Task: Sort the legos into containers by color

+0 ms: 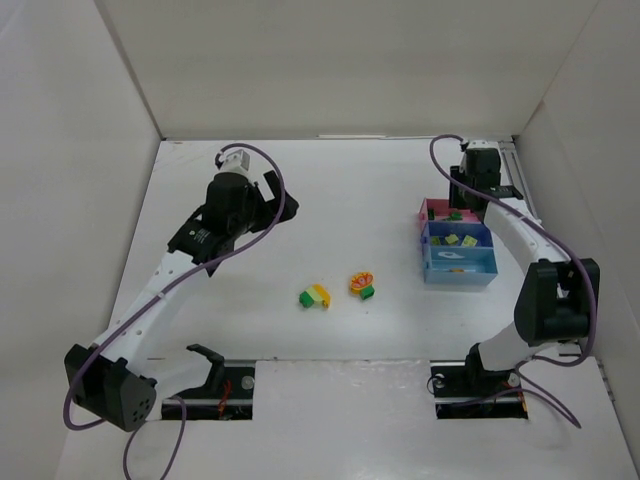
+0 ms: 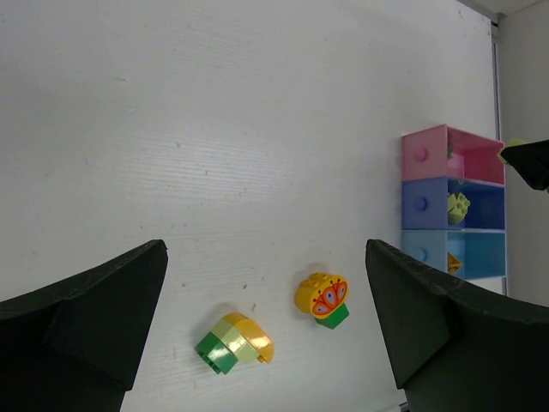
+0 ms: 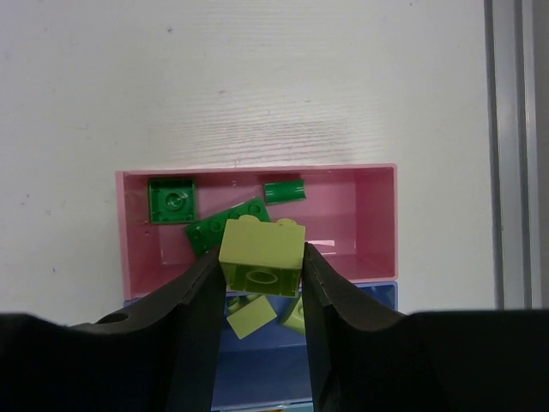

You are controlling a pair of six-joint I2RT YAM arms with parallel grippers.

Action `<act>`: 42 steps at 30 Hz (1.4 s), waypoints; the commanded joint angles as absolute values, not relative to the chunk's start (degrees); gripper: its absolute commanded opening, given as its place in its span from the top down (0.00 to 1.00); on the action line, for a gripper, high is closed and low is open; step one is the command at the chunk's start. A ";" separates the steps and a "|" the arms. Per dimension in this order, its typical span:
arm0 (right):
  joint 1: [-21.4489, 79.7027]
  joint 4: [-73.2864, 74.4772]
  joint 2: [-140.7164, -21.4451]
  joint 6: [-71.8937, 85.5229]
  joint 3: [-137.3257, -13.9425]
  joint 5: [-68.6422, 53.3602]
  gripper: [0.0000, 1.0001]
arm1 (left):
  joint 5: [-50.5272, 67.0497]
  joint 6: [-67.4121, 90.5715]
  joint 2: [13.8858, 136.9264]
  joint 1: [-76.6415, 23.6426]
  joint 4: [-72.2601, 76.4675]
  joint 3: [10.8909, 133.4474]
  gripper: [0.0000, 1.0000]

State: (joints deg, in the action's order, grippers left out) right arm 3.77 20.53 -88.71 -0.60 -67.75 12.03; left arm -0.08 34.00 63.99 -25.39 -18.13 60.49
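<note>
One pale lego (image 3: pixel 261 251) pinched in right gripper (image 3: pixel 262 268), seemingly over pink tray (image 3: pixel 364 215) edge; left gripper (image 2: pixel 264 257) spread.

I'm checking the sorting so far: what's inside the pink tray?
In the pink tray lie a dark green square brick, a green flat plate and a small green rounded piece. The pale yellow-green brick in the right gripper hides part of its near side.
</note>
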 commanded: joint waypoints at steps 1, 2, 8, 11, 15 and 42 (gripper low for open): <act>2.38 18.63 -89.47 -0.70 -69.70 12.05 0.93 | -0.53 32.78 64.07 -25.31 -13.89 63.37 0.00; 2.37 18.63 -89.47 -0.70 -69.70 12.04 0.93 | -0.53 32.17 64.94 -25.31 -13.89 63.37 0.00; 1.85 18.63 -89.47 -1.23 -69.70 11.43 0.93 | 0.08 30.94 69.25 -24.79 -13.89 67.32 0.00; 1.85 19.77 -88.78 -1.23 -69.70 11.43 0.93 | 1.84 30.94 70.58 -24.79 -13.89 68.64 0.00; 1.85 20.30 -86.15 -0.62 -66.98 11.43 0.93 | 2.37 30.94 71.10 -24.79 -13.36 68.64 0.00; 1.85 28.92 -64.60 3.43 -50.63 11.16 0.93 | 8.61 30.41 71.10 -24.79 -8.44 63.99 0.00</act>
